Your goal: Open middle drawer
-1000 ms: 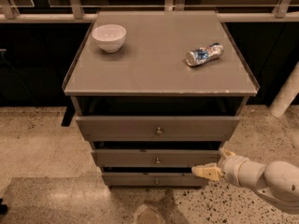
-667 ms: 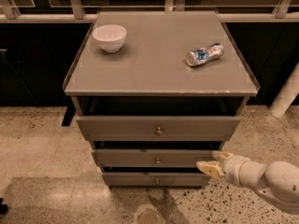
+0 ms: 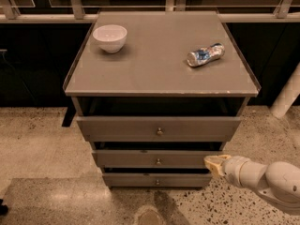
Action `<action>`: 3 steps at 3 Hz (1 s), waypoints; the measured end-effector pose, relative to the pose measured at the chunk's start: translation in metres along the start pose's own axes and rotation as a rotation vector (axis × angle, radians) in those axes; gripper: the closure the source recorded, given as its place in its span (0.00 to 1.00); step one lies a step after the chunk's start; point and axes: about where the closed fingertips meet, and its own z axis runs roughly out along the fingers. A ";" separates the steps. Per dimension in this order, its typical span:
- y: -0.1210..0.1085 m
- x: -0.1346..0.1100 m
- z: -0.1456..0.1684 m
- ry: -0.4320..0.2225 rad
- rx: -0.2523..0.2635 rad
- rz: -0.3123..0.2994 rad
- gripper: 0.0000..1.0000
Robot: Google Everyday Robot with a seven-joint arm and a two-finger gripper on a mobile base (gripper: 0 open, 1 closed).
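Observation:
The grey cabinet (image 3: 161,78) has three flat drawer fronts stacked one above another. The middle drawer (image 3: 126,158) is the mid-sized front, with a small round metal knob (image 3: 158,161) at its centre. It sits a little proud of the bottom drawer (image 3: 131,179) and behind the top drawer (image 3: 117,128). My gripper (image 3: 213,164) reaches in from the lower right on a white arm (image 3: 262,178). Its yellowish tip is at the right end of the middle drawer's front, well to the right of the knob.
A white bowl (image 3: 110,37) stands at the cabinet top's back left, and a crushed can (image 3: 205,55) lies at its right. A railing and dark glass run behind the cabinet. A white post (image 3: 287,97) stands at the right. The floor is speckled terrazzo.
My gripper is closing its fingers at the right end of the middle drawer's front. The drawers, bowl and can have not moved.

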 end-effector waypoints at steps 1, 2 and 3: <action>-0.008 0.006 0.015 -0.010 0.018 0.027 1.00; -0.025 0.017 0.041 -0.049 0.043 0.040 1.00; -0.045 0.029 0.072 -0.082 0.066 0.047 1.00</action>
